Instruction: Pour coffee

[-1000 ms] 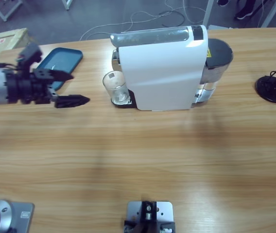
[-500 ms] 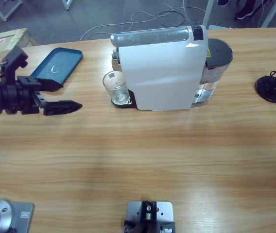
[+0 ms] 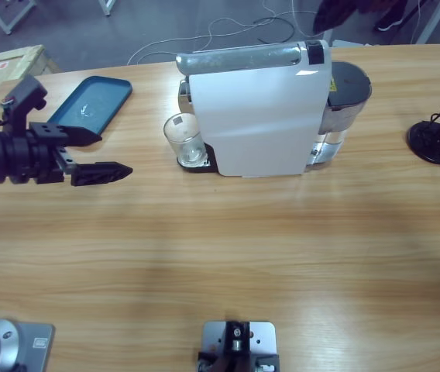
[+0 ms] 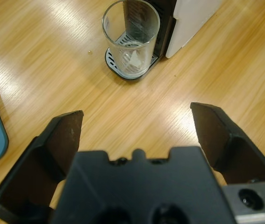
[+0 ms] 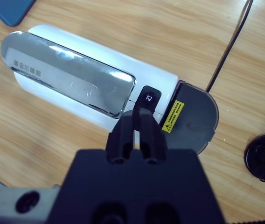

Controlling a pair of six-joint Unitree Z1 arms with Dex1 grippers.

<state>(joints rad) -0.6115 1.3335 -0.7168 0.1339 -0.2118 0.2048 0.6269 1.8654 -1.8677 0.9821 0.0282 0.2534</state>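
We're seeing the left hand (image 3: 100,155) coming in from the left edge of the high view, jaws spread wide, gripping nothing, hovering over the wooden surface (image 3: 220,256). In the left wrist view the left hand (image 4: 137,123) is looking straight at the glass cup (image 4: 131,38), with bare wood between the jaws and the cup; they're apart, not touching.

The glass cup (image 3: 183,138) is standing upright on the drip tray (image 3: 191,163) at the front of the white coffee machine (image 3: 259,112). Whether anything is in the cup, we can't tell.

The right hand (image 5: 140,122) is hanging above the machine's top with its jaws pressed together, holding nothing. In the right wrist view the tips are sitting just beside the black button (image 5: 149,98) next to the silver lid (image 5: 72,77); we can't tell whether they're touching it. A yellow warning label (image 5: 173,116) is sitting near that button, by the grey water tank (image 5: 195,119).

A blue tray (image 3: 92,101) is lying behind the left hand. A black stand base (image 3: 435,142) is sitting at the far right of the surface.
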